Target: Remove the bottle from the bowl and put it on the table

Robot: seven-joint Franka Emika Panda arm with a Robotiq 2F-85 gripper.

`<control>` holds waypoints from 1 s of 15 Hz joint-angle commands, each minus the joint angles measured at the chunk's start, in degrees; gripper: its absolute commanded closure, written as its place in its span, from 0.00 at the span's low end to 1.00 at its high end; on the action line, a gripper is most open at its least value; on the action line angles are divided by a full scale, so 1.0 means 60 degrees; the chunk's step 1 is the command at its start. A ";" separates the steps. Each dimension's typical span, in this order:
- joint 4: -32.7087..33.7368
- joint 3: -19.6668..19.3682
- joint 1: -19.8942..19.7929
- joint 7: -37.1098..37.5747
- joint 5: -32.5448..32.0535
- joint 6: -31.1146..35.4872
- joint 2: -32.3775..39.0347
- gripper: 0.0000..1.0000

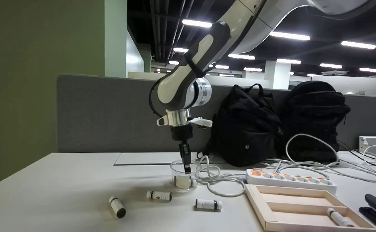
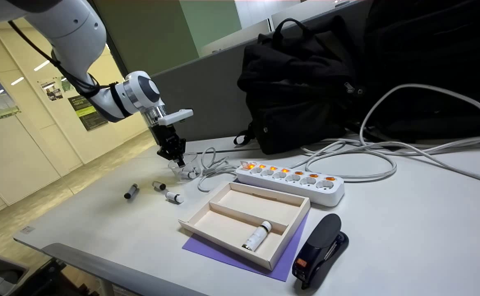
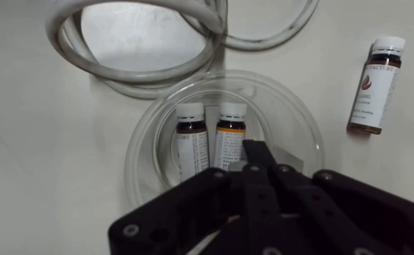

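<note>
Your claw (image 1: 187, 169), clenched with its fingers drawn together, points down at the mouth of a clear bowl (image 3: 292, 120) on an off-white table (image 1: 62, 180). Ahead of the fingertips (image 3: 258, 152) in the wrist view, two bottles lie side by side inside the bowl: an orange-banded bottle (image 3: 230, 145), just beside your claw, and a white-capped bottle (image 3: 191, 148), a little farther from it. Both caps point away from the claw. Which of the pair the task means, and whether your claw touches either, you cannot tell. A coil of pale cable (image 3: 129, 75) sits beyond the claw, just beside the bowl.

In an exterior view, three more lie on the tabletop, nearer the camera than your claw: an outermost bottle (image 1: 117, 207) well to its left, a middle bottle (image 1: 159, 195) near it on the same side, and a third bottle (image 1: 208, 204) to its right. Farther right of the claw, a white power strip (image 1: 291, 178) stands behind a shallow wooden tray (image 2: 256, 201), its nearer compartment holding another bottle (image 2: 257, 235). A black stapler (image 2: 322, 246) rests beside the tray, well apart from your claw. Behind and right of the claw, a black backpack (image 1: 246, 129) leans by a grey partition (image 1: 104, 112).
</note>
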 commanded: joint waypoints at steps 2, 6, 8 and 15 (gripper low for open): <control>0.0194 -0.0264 0.0166 0.0095 -0.0252 0.0231 0.0445 0.96; 0.0130 -0.0560 0.0269 0.0465 -0.0529 0.0999 0.0779 1.00; 0.0131 -0.0661 0.0292 0.0656 -0.0525 0.1312 0.0910 1.00; 0.0082 -0.0672 0.0321 0.0846 -0.0547 0.1527 0.0800 1.00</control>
